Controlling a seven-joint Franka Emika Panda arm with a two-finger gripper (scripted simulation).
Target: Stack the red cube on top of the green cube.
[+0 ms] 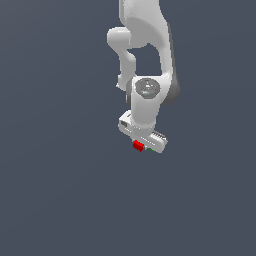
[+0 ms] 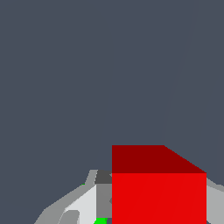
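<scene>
The exterior view looks from high above, almost straight down along the arm (image 1: pixel 146 60), taking in wide floor. The wrist view sits very close — the red cube (image 2: pixel 158 192) fills the lower right of its frame. Both share that cube (image 1: pixel 138 145) and a green sliver (image 2: pixel 100 221).

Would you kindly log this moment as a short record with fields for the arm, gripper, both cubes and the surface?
arm: reaches down from the top of the exterior view
gripper: low, at the cubes; open or shut cannot be told
red cube: large and close in the wrist view, between the fingers
green cube: only a sliver shows, mostly hidden
stacked: cannot tell
surface: plain dark grey
</scene>
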